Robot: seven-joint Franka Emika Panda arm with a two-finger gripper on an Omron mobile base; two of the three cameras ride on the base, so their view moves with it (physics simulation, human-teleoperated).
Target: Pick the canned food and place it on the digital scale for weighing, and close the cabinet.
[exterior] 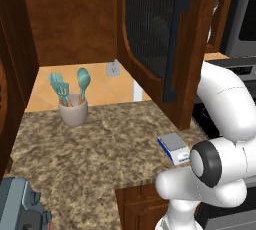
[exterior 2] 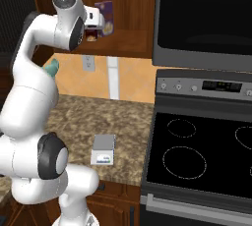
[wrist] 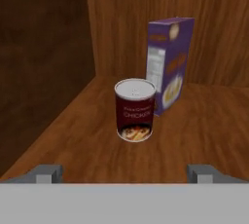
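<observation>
Hand view: canned food [wrist: 135,110] upright ahead of spread claw [wrist: 127,173], untouched.

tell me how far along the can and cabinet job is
Nothing looks finished yet. The can stands on the cabinet shelf beside a purple box, with the open end effector facing it, short of a grasp. The scale on the counter carries nothing. The cabinet door is open. Left: grasp the can, set it on the scale, shut the door.
</observation>
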